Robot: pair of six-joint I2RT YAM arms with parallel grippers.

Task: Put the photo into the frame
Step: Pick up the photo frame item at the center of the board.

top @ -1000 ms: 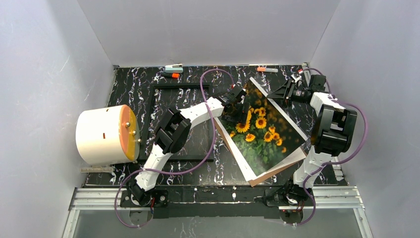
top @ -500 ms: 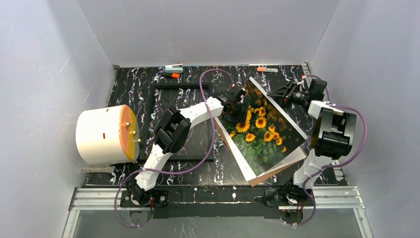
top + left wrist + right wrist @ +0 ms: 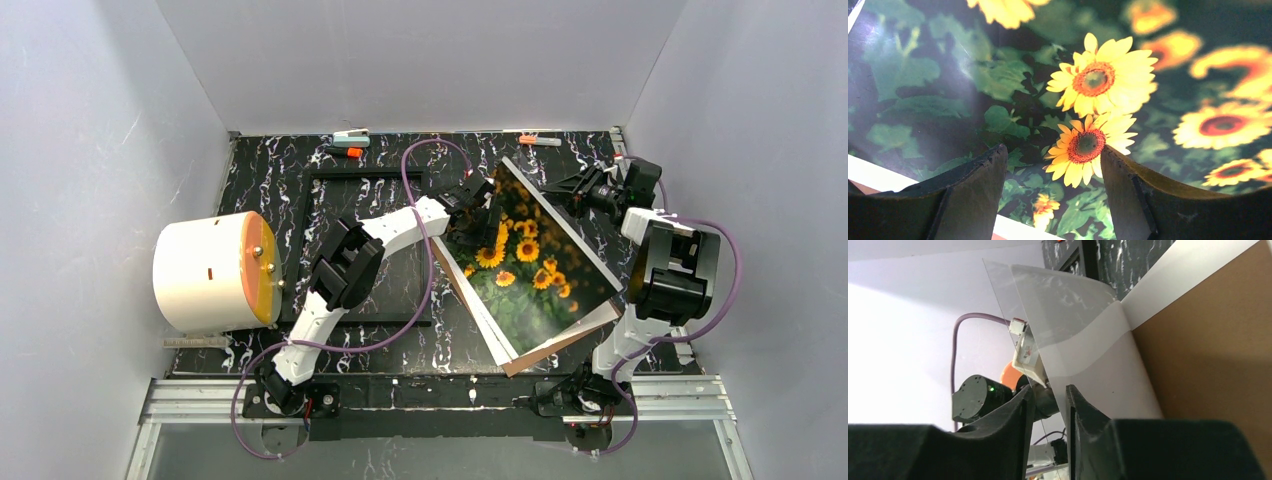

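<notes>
The sunflower photo (image 3: 525, 265) lies tilted on the brown backing board (image 3: 560, 345) right of centre, with its far edge lifted. My left gripper (image 3: 483, 205) is open over the photo's far left part. In the left wrist view the fingers straddle the print (image 3: 1088, 85) around the gripper's midpoint (image 3: 1053, 150). My right gripper (image 3: 553, 187) is at the lifted far right edge. In the right wrist view (image 3: 1050, 390) its jaws stand a narrow gap apart. A thin clear sheet (image 3: 1048, 295) has its edge in that gap, beside the photo's white back (image 3: 1108, 355). The black frame (image 3: 365, 173) lies flat on the left, partly under my left arm.
A white cylinder with an orange face (image 3: 215, 270) lies at the left table edge. Markers and a small teal item lie along the back edge. Grey walls enclose the table on three sides. The brown board also shows in the right wrist view (image 3: 1208, 340).
My right wrist has shifted slightly right and its jaws have narrowed at the photo's lifted edge. My left arm and the photo have hardly moved.
</notes>
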